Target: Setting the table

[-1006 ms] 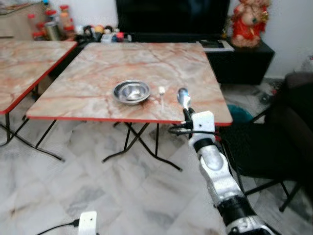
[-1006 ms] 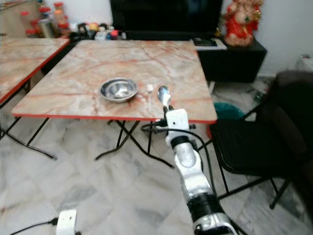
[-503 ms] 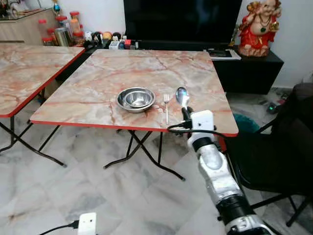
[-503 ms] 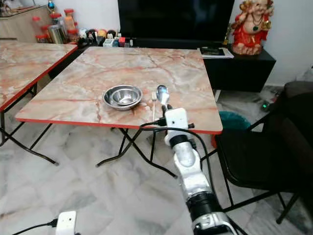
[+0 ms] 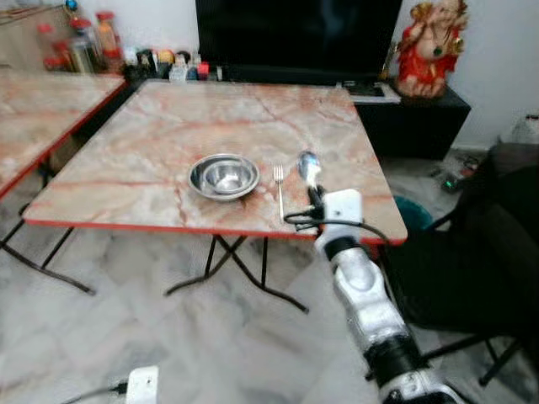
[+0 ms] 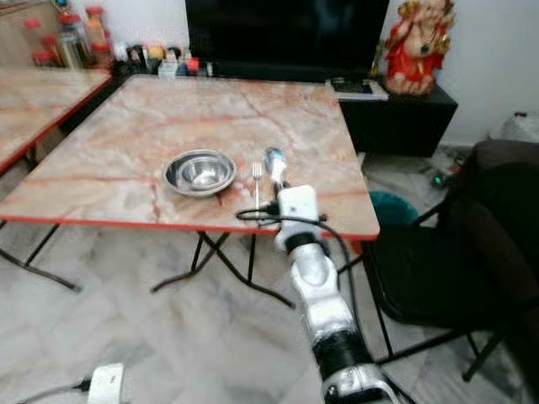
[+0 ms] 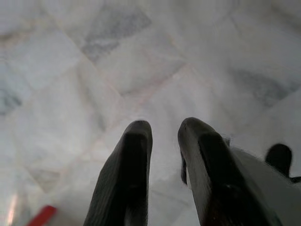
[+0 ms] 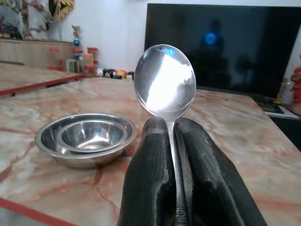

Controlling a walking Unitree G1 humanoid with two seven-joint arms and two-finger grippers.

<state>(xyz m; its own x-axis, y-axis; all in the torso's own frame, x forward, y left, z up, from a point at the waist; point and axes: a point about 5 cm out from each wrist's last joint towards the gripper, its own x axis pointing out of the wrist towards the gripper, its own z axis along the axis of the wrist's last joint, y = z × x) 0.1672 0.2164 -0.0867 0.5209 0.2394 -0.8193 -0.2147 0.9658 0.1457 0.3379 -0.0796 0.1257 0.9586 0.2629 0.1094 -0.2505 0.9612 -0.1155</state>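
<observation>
spoon [image 8: 165, 82] bowl end up/forward, long axis along fingers, over counter [image 5: 152, 151] near edge toward right corner | right gripper [image 8: 170, 141] clamped on handle, handle mostly hidden | fork [image 5: 280, 187] beside bowl [image 5: 223, 176] | left gripper [image 7: 162, 146] slightly parted, empty, above floor [image 7: 141, 61]

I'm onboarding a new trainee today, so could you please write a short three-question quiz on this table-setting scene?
1. True or false: the right gripper is shut on a spoon.
2. What lies on the table between the steel bowl and the held spoon?
A. a knife
B. a fork
C. a cup
3. Fill in: the left gripper hangs over the marble ____.

Key
1. True; its bowl stands up above the fingertips.
2. B.
3. floor.
</observation>
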